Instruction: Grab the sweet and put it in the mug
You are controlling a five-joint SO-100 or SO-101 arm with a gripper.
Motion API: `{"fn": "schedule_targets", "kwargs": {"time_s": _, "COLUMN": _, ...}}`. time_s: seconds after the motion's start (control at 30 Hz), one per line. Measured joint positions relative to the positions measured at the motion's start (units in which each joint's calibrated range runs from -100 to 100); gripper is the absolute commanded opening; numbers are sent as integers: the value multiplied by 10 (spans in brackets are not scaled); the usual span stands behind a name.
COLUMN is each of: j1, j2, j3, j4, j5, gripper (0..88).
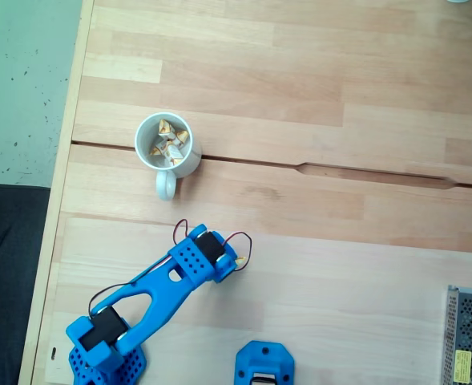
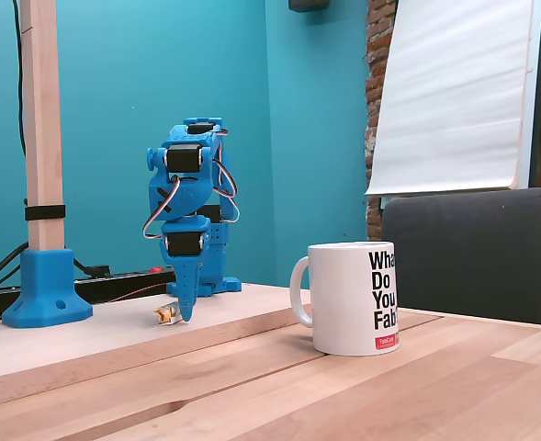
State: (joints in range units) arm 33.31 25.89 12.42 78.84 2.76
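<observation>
The white mug (image 1: 189,160) stands at the upper left in a fixed view from above, handle toward the arm, with several sweets (image 1: 170,143) inside. In a fixed view from the side the mug (image 2: 355,299) shows black lettering. My blue gripper (image 2: 186,315) points straight down with its tip at the table surface. One sweet (image 2: 167,313) lies on the wood right against the fingertip. From above, the gripper (image 1: 227,269) is mostly hidden under the wrist, and the sweet (image 1: 238,262) peeks out beside it. The fingers look like one tapered point, so their gap is not visible.
A blue-footed wooden post (image 2: 42,184) stands beside the arm base. A metal-mesh box (image 1: 469,337) sits at the lower right. A groove (image 1: 340,168) crosses the tabletop. A dark chair back (image 2: 472,248) stands behind the mug.
</observation>
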Motion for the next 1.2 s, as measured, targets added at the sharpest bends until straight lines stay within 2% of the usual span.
{"fn": "schedule_targets", "kwargs": {"time_s": 0.37, "j1": -10, "j2": -15, "j3": -27, "j4": 4, "j5": -18, "gripper": 221}}
{"fn": "schedule_targets", "kwargs": {"time_s": 1.2, "j1": -13, "j2": -92, "j3": -41, "j4": 37, "j5": -24, "gripper": 221}}
